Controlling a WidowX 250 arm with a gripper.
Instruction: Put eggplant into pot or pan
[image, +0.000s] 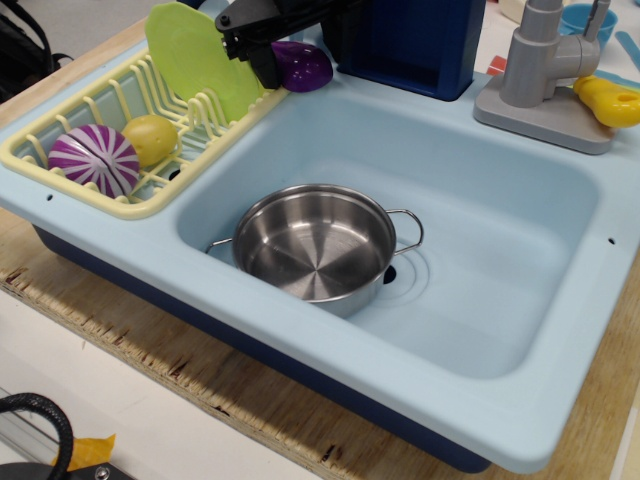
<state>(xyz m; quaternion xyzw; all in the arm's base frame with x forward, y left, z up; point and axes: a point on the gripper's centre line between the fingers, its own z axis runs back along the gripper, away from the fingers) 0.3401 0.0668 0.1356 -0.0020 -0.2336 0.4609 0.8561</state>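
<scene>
The purple eggplant (304, 66) lies on the sink's back rim, just right of the dish rack. My black gripper (297, 45) has come down over it from the top edge. One finger (264, 62) stands against the eggplant's left end; the other is mostly hidden behind its right side. The jaws look open around the eggplant, which rests on the rim. The stainless-steel pot (316, 245) with two wire loop handles sits empty in the sink basin (500, 260), front left, well below the gripper.
A yellow dish rack (60, 120) at left holds a green plate (195, 60), a purple-and-white striped ball (93, 158) and a yellow ball (150, 138). A dark blue box (415, 40) stands behind the sink. A grey faucet (545, 70) with a yellow toy beside it is at the back right.
</scene>
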